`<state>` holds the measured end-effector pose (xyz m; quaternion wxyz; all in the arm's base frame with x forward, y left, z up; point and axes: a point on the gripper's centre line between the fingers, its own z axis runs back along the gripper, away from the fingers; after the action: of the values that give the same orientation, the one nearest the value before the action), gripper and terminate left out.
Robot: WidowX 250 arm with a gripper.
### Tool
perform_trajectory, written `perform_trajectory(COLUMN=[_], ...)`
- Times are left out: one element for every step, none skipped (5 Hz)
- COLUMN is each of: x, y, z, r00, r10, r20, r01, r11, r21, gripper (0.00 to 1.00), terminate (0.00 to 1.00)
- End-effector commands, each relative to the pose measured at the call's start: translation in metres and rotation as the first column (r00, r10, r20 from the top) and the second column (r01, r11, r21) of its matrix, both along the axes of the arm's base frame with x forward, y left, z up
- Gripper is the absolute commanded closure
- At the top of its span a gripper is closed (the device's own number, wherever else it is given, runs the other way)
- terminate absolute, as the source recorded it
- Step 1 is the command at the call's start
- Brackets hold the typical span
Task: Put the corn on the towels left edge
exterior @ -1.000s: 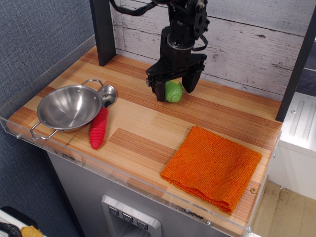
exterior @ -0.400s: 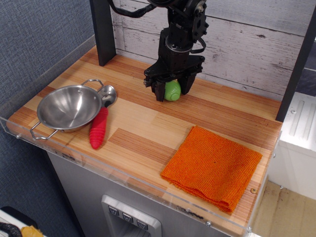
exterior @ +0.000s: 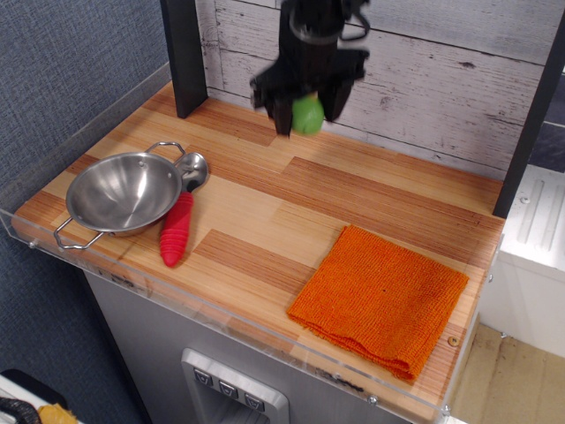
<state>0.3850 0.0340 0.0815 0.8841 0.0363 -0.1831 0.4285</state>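
1 toy corn cob [exterior: 307,116] held in the air, transport step under way.
The gripper [exterior: 306,106] is closed around the corn's green husk, high above the counter's back edge and well apart from the orange knitted towel [exterior: 381,299]. Next move, I judge: carry it forward-right and lower it onto the towel's left edge.

Corn [exterior: 307,115] kernels (behind gripper [exterior: 305,109]) hidden
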Motion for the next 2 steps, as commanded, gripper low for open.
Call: perform_trajectory(x=[-0.013,-0.027], y=[-0.020,-0.045], z=[0.042,0.042], r00=[0.994,0.987], r10=[-0.075,-0.147], r20=[0.076,0.067], r01=[0.076,0.149], r11=[0.997,0.988], r21=[-0.018,-0.035], gripper=[1.00,1.00], terminate=[0.00,0.00])
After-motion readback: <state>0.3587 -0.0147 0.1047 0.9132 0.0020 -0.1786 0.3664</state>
